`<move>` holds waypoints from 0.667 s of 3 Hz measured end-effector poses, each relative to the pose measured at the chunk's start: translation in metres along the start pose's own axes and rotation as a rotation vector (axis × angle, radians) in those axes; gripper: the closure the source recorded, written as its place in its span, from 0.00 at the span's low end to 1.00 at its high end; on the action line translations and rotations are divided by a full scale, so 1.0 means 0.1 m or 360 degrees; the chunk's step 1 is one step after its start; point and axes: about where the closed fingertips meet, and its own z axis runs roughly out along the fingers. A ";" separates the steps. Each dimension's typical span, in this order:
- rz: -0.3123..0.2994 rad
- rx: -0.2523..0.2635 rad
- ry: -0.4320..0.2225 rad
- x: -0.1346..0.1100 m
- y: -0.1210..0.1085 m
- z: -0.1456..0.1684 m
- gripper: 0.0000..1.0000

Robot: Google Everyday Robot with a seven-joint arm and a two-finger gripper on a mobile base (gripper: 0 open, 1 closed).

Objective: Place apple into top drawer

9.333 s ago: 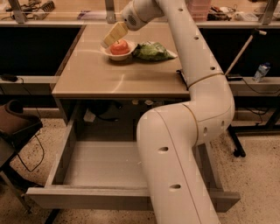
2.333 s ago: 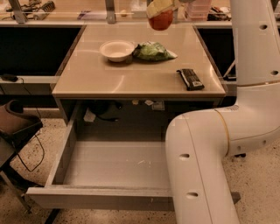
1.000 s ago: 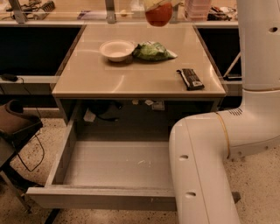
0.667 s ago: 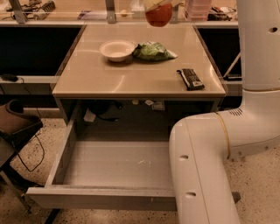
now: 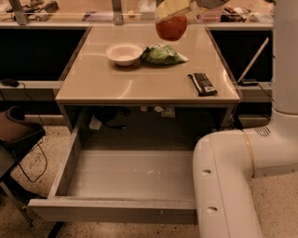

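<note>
Camera view, looking down from the near side of the table (image 5: 139,86). At 12 o'clock, hard against the top edge: tool (image 5: 171,17), clamped on the apple (image 5: 171,29), yellowish fingers (image 5: 173,7) pressed over its upper half. Apple red-orange, hanging in the air over the far edge of the tan top, well apart from everything lying below it.

Toward 8 o'clock from the apple: white bowl (image 5: 124,53), upright on the table. Just beside the bowl, at its 3 o'clock: green crinkled bag (image 5: 163,55), touching the bowl's rim or a hair short of it; cannot tell which. Toward 4 o'clock from the bag, near the table's right front corner: flat black wrapped snack bar, lying lengthwise, well apart from bowl and bag.

Under the table, toward 6 o'clock: top drawer (image 5: 125,176), pulled far out, grey inside scuffed, flat front panel nearest the camera.

At 4 to 5 o'clock: thick white arm (image 5: 228,186), covering the drawer's right front corner, then bending and rising along the right edge toward 2 o'clock.

At 9 o'clock, beside the drawer's left wall: dark seat (image 5: 18,132), with a thin black cable (image 5: 35,162) trailing over the speckled floor.
</note>
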 end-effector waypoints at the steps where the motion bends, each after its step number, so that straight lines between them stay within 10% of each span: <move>1: 0.0023 -0.0110 -0.0160 -0.18 0.36 -0.15 1.00; 2: 0.0040 -0.0120 -0.0186 -0.19 0.41 -0.17 1.00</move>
